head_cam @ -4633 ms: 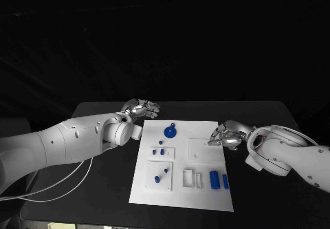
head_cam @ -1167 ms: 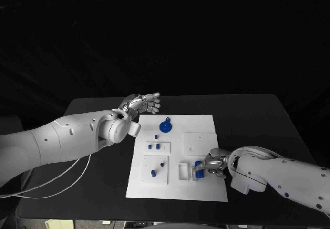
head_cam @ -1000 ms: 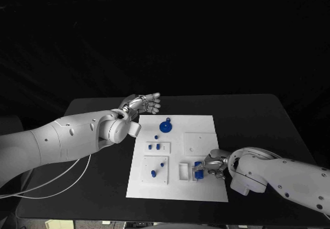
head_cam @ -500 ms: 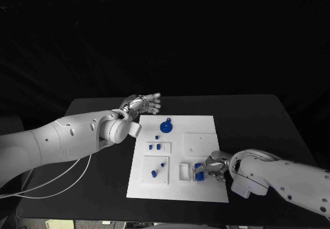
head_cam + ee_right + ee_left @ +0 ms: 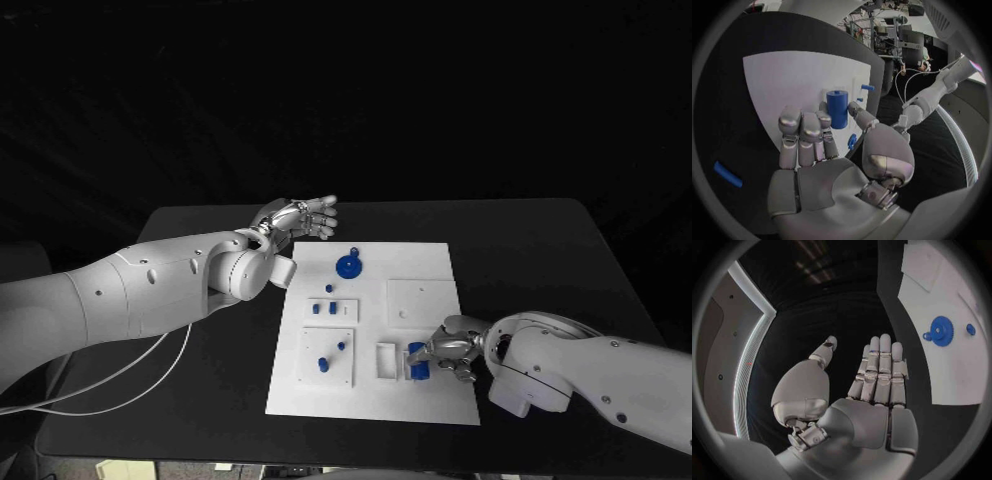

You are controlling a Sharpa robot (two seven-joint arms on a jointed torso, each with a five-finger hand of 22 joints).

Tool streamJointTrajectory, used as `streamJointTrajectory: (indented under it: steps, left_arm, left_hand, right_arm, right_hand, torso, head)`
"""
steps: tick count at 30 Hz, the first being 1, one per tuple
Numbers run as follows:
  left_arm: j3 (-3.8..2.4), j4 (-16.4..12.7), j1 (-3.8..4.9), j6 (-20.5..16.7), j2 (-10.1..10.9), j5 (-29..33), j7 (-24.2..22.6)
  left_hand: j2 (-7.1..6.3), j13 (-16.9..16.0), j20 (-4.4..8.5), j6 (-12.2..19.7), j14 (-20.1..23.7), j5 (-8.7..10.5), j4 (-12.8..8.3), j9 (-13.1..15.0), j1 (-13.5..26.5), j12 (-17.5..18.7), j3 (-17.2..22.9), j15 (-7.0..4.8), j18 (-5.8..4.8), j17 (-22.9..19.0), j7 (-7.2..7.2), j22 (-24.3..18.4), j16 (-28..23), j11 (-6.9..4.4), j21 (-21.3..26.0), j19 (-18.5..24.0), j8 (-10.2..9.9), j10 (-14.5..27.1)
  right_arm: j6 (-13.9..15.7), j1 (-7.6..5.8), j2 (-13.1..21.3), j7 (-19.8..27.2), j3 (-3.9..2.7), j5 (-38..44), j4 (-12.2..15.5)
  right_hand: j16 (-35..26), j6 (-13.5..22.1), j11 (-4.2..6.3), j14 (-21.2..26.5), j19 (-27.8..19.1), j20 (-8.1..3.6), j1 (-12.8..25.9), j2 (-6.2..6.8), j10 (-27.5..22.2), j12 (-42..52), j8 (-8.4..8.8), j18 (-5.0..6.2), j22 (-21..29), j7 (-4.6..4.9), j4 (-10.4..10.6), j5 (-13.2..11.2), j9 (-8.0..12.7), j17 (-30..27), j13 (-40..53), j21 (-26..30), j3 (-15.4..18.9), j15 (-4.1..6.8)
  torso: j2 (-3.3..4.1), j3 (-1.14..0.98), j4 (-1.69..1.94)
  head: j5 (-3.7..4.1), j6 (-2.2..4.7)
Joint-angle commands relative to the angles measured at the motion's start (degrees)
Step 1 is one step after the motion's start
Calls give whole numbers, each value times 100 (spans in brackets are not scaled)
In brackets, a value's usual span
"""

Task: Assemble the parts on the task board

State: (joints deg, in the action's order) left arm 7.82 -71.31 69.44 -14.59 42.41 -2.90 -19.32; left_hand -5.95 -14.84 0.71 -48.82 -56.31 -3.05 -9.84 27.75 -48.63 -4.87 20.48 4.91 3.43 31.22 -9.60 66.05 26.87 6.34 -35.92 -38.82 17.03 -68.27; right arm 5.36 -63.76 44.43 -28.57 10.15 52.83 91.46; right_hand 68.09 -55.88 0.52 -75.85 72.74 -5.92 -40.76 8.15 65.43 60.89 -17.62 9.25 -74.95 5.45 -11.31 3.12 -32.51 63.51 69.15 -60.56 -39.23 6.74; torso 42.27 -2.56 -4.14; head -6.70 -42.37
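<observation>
The white task board [image 5: 433,262] lies in the middle of the black table. My right hand [image 5: 453,353] is at the board's near right part. Its thumb [image 5: 856,110] and fingers [image 5: 804,125] close on either side of a blue cylinder [image 5: 837,107], which the head view shows by the fingertips [image 5: 418,360]. A blue gear [image 5: 348,266] lies at the far end of the board and appears in the left wrist view too [image 5: 941,331]. My left hand [image 5: 297,216] hovers flat and empty beyond the board's far left corner.
Small blue pegs [image 5: 332,308] stand in white blocks on the board's left side, with more [image 5: 323,362] nearer me. A white slotted block [image 5: 385,360] sits just left of the cylinder. A blue rod [image 5: 726,173] lies beside my right hand's fingers.
Since the oldest frame my right hand has come from the board's right edge down to the blue cylinder and closed around it. In the last second it was still moving. The left hand's fingers have stayed about as open.
</observation>
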Motion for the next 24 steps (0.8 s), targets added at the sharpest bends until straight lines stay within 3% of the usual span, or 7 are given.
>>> streamJointTrajectory:
  steps: [1, 24]
  left_arm:
    - [-4, -20, 4, 86, 2, 31, -40]
    - [-4, -15, 4, 106, -4, 31, -24]
  left_hand:
    - [77, 6, -21, 36, 10, 7, -37, -7, 3, 31, -1, 27, 47, 9, 5, 7, -39, 3, 23, -22, 9, 15]
    - [106, 6, -21, 32, 5, 5, -51, -11, -2, 31, -11, 28, 45, 27, 6, 13, -54, 3, 31, -27, 13, 12]
  right_arm:
    - [-15, 5, -34, -12, 1, 31, 26]
    - [-124, 11, -579, 35, 1, 140, -308]
  right_hand:
    - [-21, -54, 36, 1, -6, 29, -9, -11, 16, 6, -35, 575, -84, 7, -25, 28, -2, -10, -6, -20, 5, 24]
    - [-25, -75, 42, 4, -6, 43, 80, 74, 21, -12, -7, 575, -79, 1, 3, 15, 23, -21, -18, -20, 25, 33]
  torso:
    - [4, -4, 9]
    - [7, -5, 8]
  head:
    - [-4, -3]
    - [-43, -44]
